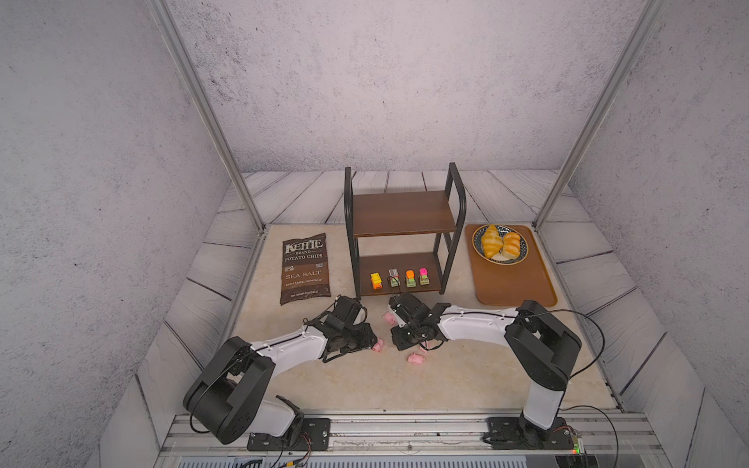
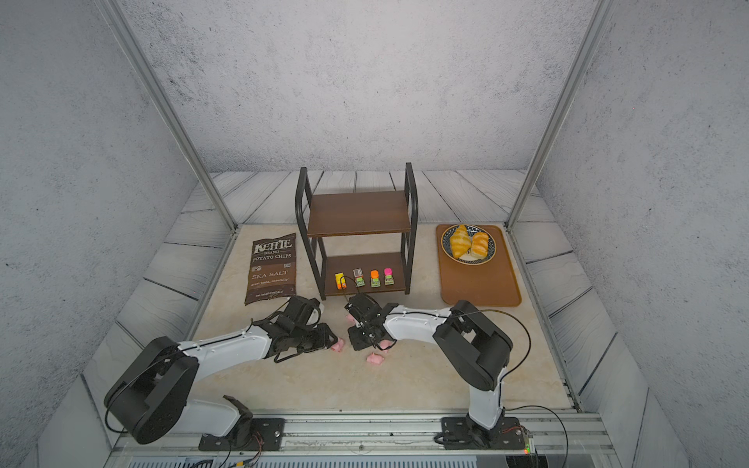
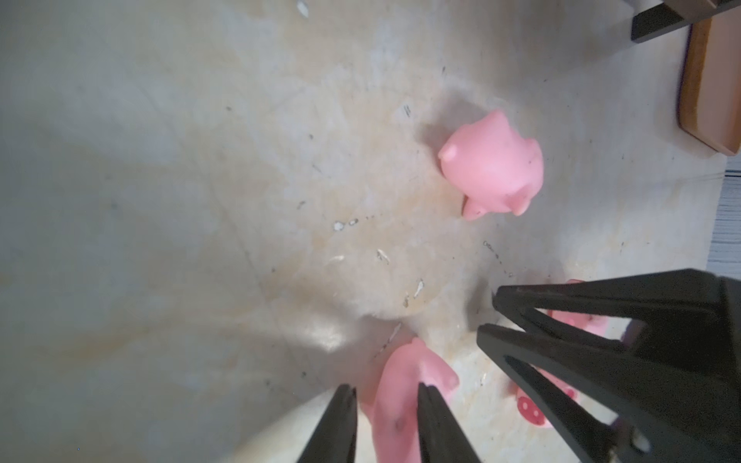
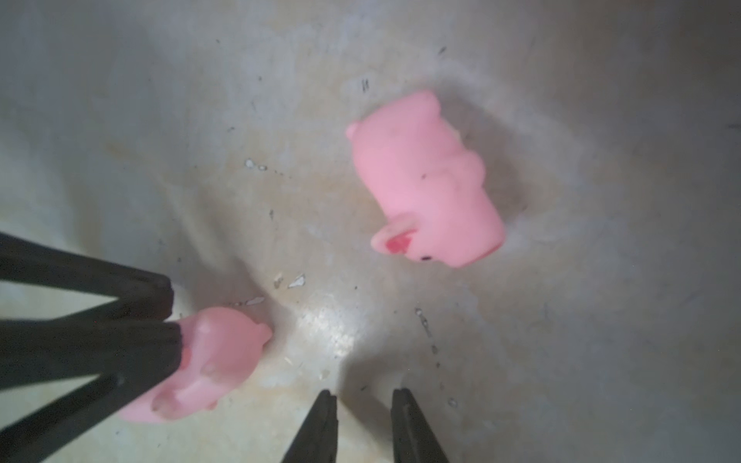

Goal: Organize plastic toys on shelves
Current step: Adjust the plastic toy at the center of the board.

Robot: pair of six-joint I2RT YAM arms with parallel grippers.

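Status of sorting as I read it from the console: the four trucks (image 1: 410, 279) stand in a row on the lower board of the shelves (image 1: 401, 212), yellow, grey, orange and pink from left to right, so I judge that half done. The upper board is bare, presumably kept for the pigs. All four pigs lie on the table (image 1: 364, 385) just near of the shelves, which accounts for both arms being folded low and almost nose to nose there. Left tool (image 3: 385, 389): part spread and lowered over the left pig (image 3: 399, 373), one finger (image 3: 431, 417) lying across its back; I cannot confirm a pinch. Right tool (image 4: 364, 395): narrowly spread, nothing between its fingers, bare table below. The loose pig (image 4: 429, 180) appears to lie on its side just near of both tools, clear for pickup. The far pig (image 1: 390, 318) sits beside the right tool; the hidden pig (image 2: 387, 344) shows only partly beneath it. Obstructions: the tools are close enough to foul each other, and the black frame posts flank the upper board, so I would approach from the near side. The chip bag (image 1: 304, 267) on the left, and the tray (image 1: 514, 283) on the right carrying a plate (image 1: 504, 262) of croissants (image 1: 492, 241), lie well apart from the work.
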